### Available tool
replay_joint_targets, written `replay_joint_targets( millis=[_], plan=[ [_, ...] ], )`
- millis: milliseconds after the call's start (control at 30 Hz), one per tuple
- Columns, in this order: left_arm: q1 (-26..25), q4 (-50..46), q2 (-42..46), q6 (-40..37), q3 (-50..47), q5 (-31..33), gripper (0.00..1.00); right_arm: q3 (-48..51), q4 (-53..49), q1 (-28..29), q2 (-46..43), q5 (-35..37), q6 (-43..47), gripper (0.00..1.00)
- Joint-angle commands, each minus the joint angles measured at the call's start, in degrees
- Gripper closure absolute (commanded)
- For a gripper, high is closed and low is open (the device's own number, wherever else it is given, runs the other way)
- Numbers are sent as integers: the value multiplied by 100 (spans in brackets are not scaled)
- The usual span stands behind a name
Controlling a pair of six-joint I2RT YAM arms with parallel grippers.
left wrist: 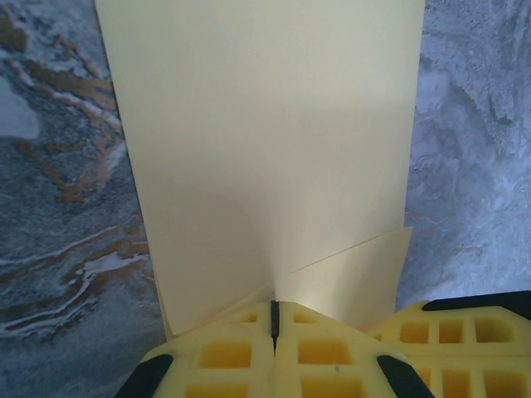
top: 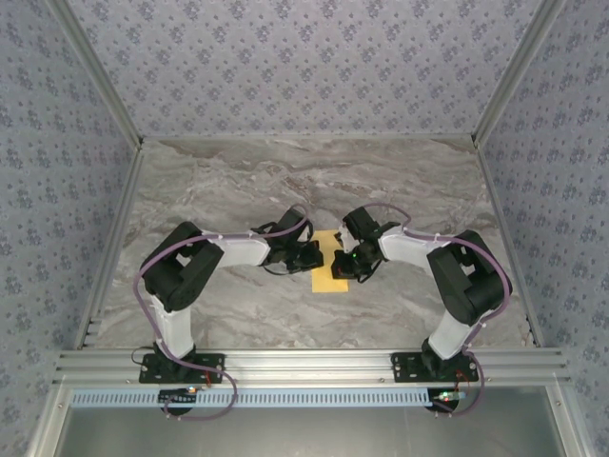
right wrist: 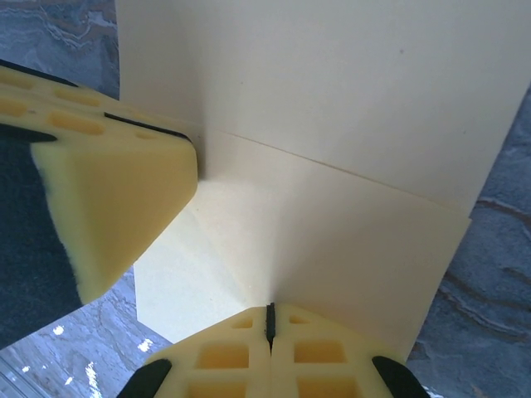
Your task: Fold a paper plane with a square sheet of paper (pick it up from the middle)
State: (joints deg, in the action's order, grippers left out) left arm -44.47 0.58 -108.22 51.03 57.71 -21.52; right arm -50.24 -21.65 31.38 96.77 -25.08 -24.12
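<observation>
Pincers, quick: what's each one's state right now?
Left pincer: closed, pinching the yellow paper.
Right pincer: closed, pinching the yellow paper too.

a grey marble-patterned table (top: 238, 181), and on it near the middle a yellow sheet of paper (top: 328, 278), one part folded over

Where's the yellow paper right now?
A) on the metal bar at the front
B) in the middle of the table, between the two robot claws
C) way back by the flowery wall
B: the top view shows the square sheet of paper lying mid-way across the marble table, with the left gripper and the right gripper meeting it from either side.
</observation>
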Motion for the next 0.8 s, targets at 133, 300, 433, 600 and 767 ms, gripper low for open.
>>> replay_joint_targets(
  millis=[133,300,433,600,767],
  plan=[
    [8,-418,-212,-75,94,95,100,-276,27,7,153,-111,-4,100],
    [3,-557,-249,-74,126,173,100,-241,-44,4,235,-25,30,100],
    [8,-788,-278,-60,144,324,100,-147,-179,-5,223,3,120,100],
    [5,-1105,-324,-35,145,552,100,58,-433,-34,51,12,301,100],
    [5,-1209,-428,25,101,631,100,258,-655,-69,-183,-55,488,100]
  ],
)
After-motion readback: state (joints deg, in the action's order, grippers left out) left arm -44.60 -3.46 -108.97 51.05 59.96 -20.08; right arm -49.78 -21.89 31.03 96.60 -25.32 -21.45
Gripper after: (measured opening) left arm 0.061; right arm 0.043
